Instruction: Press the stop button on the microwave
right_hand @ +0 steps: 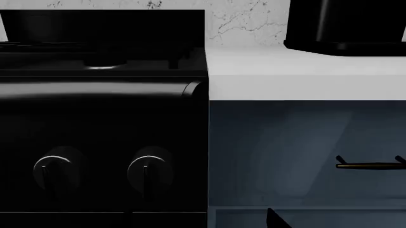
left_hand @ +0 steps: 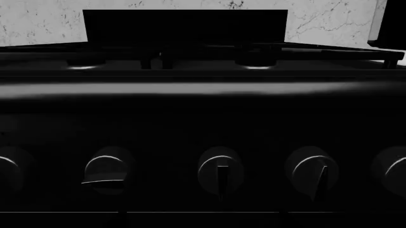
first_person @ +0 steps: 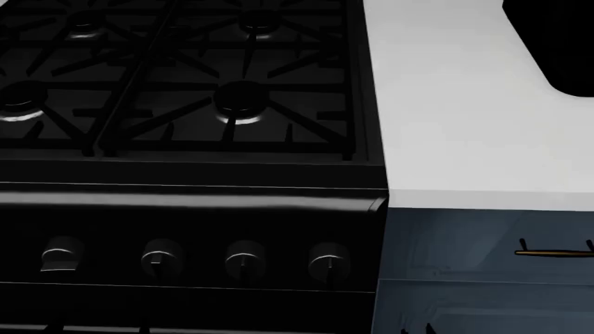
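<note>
Showing microwave [right_hand: 345, 23] base on counter [right_hand: 304, 71]: all three views; fingers just seen, state open

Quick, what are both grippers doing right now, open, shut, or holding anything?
Left gripper: open, its fingertips just in view, wide apart.
Right gripper: open, its fingertips just in view, wide apart.

The black gas stove [first_person: 186, 202] looked like glossy metal, its round knobs [first_person: 243, 259] catching highlights. The white surface [first_person: 464, 125] appeared smooth and matt. The blue-grey cabinet front [right_hand: 304, 152] had a soft sheen, its slim handle [right_hand: 371, 165] brassy metal; the wall [left_hand: 38, 23] looked marbled.
</note>
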Tool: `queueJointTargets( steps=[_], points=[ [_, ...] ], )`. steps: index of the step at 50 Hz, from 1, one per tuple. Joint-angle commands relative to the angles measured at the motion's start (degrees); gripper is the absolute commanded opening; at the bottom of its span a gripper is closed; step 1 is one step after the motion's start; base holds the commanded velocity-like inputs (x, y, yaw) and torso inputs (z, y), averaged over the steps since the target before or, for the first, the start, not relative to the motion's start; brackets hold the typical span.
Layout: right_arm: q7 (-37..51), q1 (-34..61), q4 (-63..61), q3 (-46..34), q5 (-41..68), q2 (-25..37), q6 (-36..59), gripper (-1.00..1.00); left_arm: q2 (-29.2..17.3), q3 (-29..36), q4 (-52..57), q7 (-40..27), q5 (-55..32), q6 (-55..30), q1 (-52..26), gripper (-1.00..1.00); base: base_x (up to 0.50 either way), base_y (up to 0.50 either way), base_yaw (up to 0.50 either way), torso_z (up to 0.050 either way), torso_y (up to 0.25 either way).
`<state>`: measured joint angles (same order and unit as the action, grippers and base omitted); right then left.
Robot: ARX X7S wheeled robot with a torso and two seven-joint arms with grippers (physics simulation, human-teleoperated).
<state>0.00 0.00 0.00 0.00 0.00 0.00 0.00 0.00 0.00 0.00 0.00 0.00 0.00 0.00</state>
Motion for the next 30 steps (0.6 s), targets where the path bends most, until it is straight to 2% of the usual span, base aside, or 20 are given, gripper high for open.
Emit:
queueJointTargets(
  steps=[1, 16, 19, 22, 26, 29, 30],
  points=[
    [5.81, 0.38, 0.44, -5.87, 4.84, 4.83, -0.56, 1.00, -0.52, 0.51, -0.43, -0.50, -0.52, 0.43, -0.01, 1.00, 0.00, 0.00, 0.00, 0.000, 0.000],
    [9.48, -0.21, -0.59, -7.47, 2.67, 5.21, 0.62, 1.00, -3.42, 3.55, -0.98, -5.23, -0.53, 0.46, 0.17, 1.00, 0.00, 0.00, 0.00, 0.000, 0.000],
    [10.09, -0.20, -2.17, -7.98, 2.23, 5.48, 2.37, 1.00, -4.03, 3.58, -0.04, -5.59, -0.63, -0.17, 0.48, 1.00, 0.00, 0.00, 0.00, 0.000, 0.000],
    [10.62, -0.08, -9.34, -7.81, 2.55, 6.13, 7.54, 1.00, -4.80, 2.91, -1.06, -6.10, -0.68, -0.08, 0.57, 1.00, 0.00, 0.00, 0.00, 0.000, 0.000],
    [12.12, 1.51, -20.50, -7.50, 1.97, 6.72, 15.42, 1.00, -7.33, -0.01, -6.78, -8.17, -0.36, 0.30, 1.44, 1.00, 0.00, 0.00, 0.00, 0.000, 0.000],
    [13.99, 3.64, -27.36, -7.63, 0.14, 6.89, 21.38, 1.00, -8.37, -2.59, -18.06, -9.88, -1.15, 5.81, 1.03, 1.00, 0.00, 0.00, 0.00, 0.000, 0.000],
    [13.75, 4.21, -28.85, -7.65, 0.50, 6.97, 23.01, 1.00, -8.43, -3.65, -22.21, -8.59, -3.39, 7.51, 0.35, 1.00, 0.00, 0.00, 0.00, 0.000, 0.000]
  ],
)
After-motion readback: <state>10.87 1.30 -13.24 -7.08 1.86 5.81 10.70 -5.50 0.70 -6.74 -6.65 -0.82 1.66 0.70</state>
